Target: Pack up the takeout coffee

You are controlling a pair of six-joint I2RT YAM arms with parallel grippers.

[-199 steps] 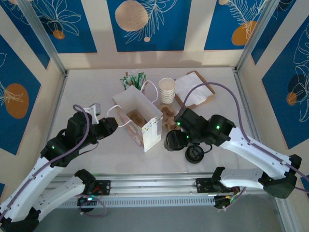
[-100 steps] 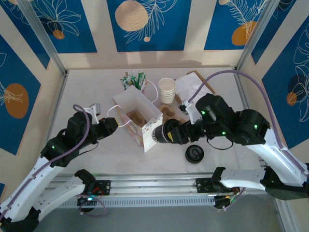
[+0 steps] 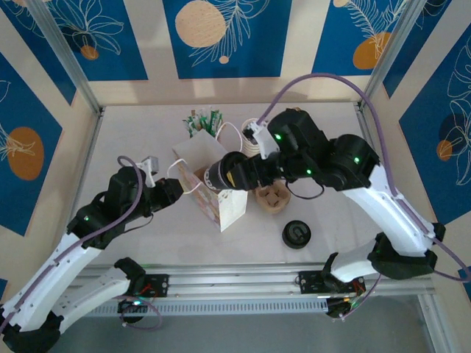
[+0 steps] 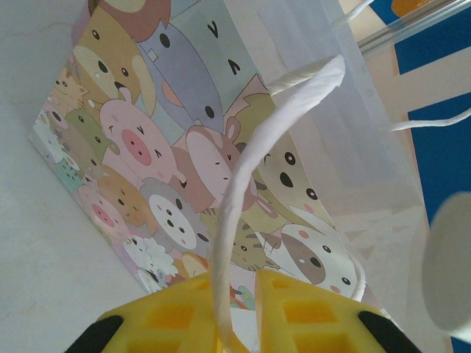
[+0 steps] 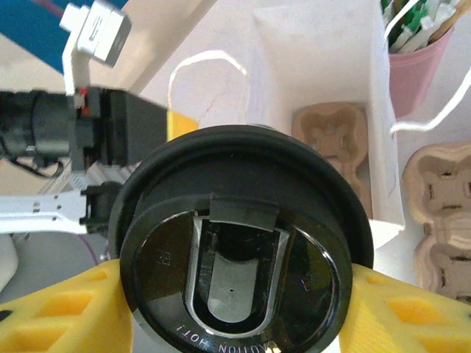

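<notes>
Takeout coffee (image 3: 221, 175) — hanging over the open mouth of the bag (image 3: 229, 207) at the centre of the top view, being clamped just under its black lid between the yellow fingers (image 5: 59, 316) of the right gripper (image 5: 235, 312). Looking tilted rather than upright from above.

Steadying the bag at the bottom of the left wrist view: left gripper (image 4: 237, 312), nearly closed, pinching the white handle (image 4: 257, 169).

Lying on the bag's floor, upper right of the right wrist view — a moulded pulp carrier (image 5: 331, 132).

Judging the lowering to be the step in hand, and best done by levelling the cup first, centring it between the paper walls, descending slowly toward a carrier pocket, holding the handle taut for a wide mouth, and releasing only with the base resting on something firm.
</notes>
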